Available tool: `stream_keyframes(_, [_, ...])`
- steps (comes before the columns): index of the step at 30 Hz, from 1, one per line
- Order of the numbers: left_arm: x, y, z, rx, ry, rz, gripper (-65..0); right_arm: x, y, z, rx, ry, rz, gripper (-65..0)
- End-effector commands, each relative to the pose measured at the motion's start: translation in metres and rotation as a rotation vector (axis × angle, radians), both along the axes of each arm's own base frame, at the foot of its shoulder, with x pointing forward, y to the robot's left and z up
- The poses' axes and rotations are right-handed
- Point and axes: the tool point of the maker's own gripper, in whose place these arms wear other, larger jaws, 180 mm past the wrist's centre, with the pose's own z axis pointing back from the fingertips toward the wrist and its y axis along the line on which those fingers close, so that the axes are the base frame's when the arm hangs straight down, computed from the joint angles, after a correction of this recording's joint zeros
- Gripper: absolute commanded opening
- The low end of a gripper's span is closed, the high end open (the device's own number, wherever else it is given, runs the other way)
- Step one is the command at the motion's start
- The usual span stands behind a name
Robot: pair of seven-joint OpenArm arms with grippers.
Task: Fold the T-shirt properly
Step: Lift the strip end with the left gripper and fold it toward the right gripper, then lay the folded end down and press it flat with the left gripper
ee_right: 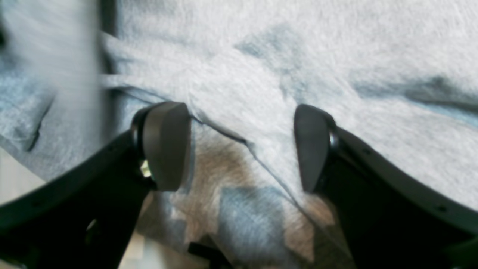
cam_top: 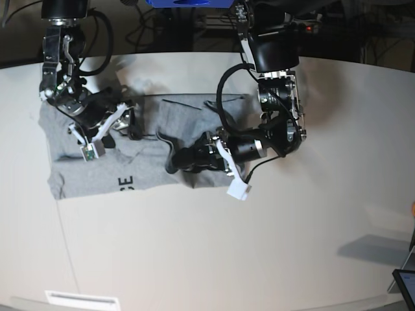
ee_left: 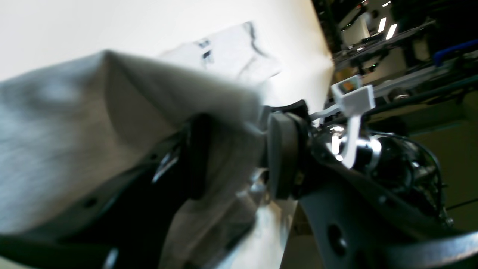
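Observation:
The heather-grey T-shirt [cam_top: 84, 172] lies on the white table [cam_top: 259, 246], left of centre, with black lettering [cam_top: 125, 183] near its front edge. My left gripper [cam_top: 172, 159] is part open around a bunched fold at the shirt's right side. In the left wrist view the cloth [ee_left: 74, 142] fills the gap at the gripper [ee_left: 239, 157] and drapes over one finger. My right gripper [cam_top: 131, 123] is over the shirt's upper left part. In the right wrist view it [ee_right: 239, 147] is open, with a ridge of cloth [ee_right: 336, 56] between its pads.
The table's far edge lies behind both arm bases, with dark equipment [cam_top: 194, 6] beyond it. A white label [cam_top: 81, 299] lies at the front edge. A tablet corner [cam_top: 405, 285] shows at the bottom right.

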Motion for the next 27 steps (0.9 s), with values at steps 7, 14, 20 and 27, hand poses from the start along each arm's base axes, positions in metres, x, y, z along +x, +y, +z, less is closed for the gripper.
stream_keyframes(7, [0.01, 0.0, 0.018, -0.046, -0.05, 0.016, -38.8, -0.001, -0.004, 0.0, -0.014, 0.007, 0.001, -22.2])
stream_keyframes(14, [0.014, -0.021, 0.042, -0.375, 0.016, 0.003, -39.1, -0.002, -0.003, -0.009, -0.006, 0.032, -0.005, -22.2])
stream_keyframes(20, [0.002, -0.048, 0.046, -0.384, 0.028, -0.096, -39.1, -0.002, -0.003, -0.009, -0.006, 0.032, -0.005, -22.2])
stream_keyframes(27, [-0.01, -0.068, 0.082, -0.343, -0.112, -0.208, -39.1, -0.002, -0.003, -0.009, -0.006, 0.032, -0.005, -22.2])
